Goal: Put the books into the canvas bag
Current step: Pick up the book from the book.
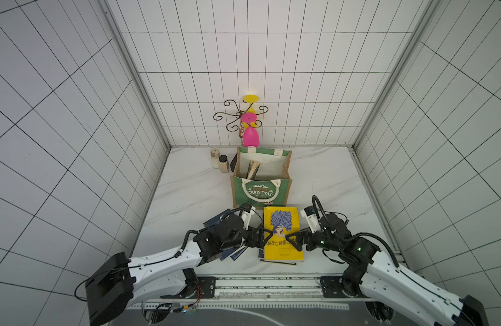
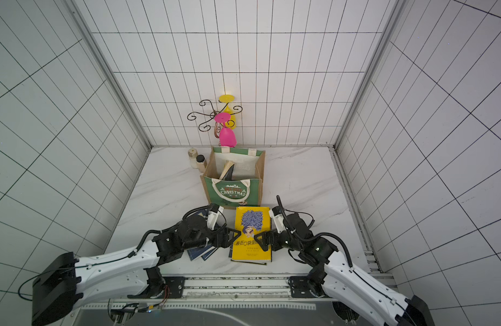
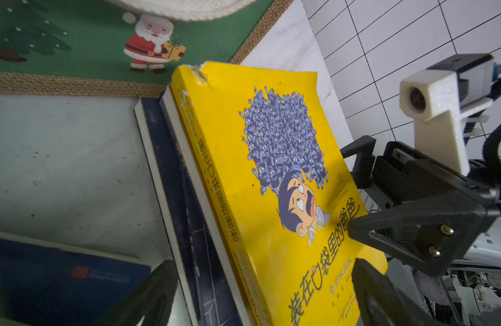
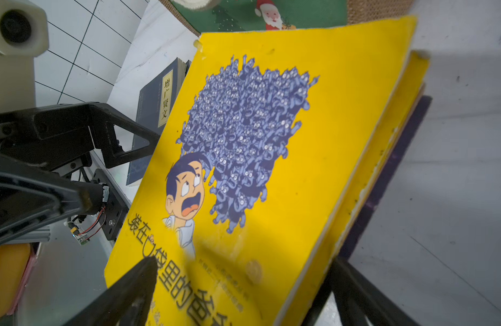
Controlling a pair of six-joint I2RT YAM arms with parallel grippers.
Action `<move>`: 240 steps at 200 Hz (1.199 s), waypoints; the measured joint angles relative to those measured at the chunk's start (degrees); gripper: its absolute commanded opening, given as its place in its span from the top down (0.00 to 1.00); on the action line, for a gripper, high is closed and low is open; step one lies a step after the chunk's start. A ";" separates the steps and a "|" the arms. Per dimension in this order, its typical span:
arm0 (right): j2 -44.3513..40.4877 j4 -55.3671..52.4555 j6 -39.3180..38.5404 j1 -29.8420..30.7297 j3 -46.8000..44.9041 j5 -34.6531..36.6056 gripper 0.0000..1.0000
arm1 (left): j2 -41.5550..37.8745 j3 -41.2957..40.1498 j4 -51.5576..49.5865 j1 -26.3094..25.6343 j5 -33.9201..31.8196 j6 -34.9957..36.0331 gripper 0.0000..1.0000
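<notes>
A bright yellow book (image 1: 281,234) tops a small stack of books in front of the canvas bag (image 1: 260,192), with a dark book (image 3: 170,175) under it. The bag stands upright and open, and a book (image 1: 253,169) leans inside it. My left gripper (image 1: 265,240) (image 3: 263,265) is open at the stack's left edge, one finger over the yellow cover, the other beside the stack near the table. My right gripper (image 1: 293,242) (image 4: 243,262) is open at the right edge, one finger on the cover and one beside the stack. Loose navy books (image 1: 215,223) lie under my left arm, one with a yellow title label (image 4: 159,113).
Two small jars (image 1: 219,161) stand left of the bag at the back. Behind the bag a wire stand (image 1: 235,114) holds a pink goblet (image 1: 250,135) and a yellow one (image 1: 250,98). Tiled walls close in three sides, and a metal rail (image 1: 266,282) runs along the front.
</notes>
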 measured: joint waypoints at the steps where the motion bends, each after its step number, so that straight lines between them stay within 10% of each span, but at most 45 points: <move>1: 0.00 -0.04 0.00 0.04 0.04 0.07 0.03 | 0.04 0.02 0.00 0.00 0.00 0.02 0.03; 175: 6.43 2.49 -1.11 6.58 5.29 1.88 0.03 | 2.54 0.31 3.63 4.35 5.79 0.83 0.04; 240: 8.50 5.31 -1.11 6.78 5.42 1.88 0.03 | 2.54 -0.42 5.62 7.41 8.48 -1.33 0.27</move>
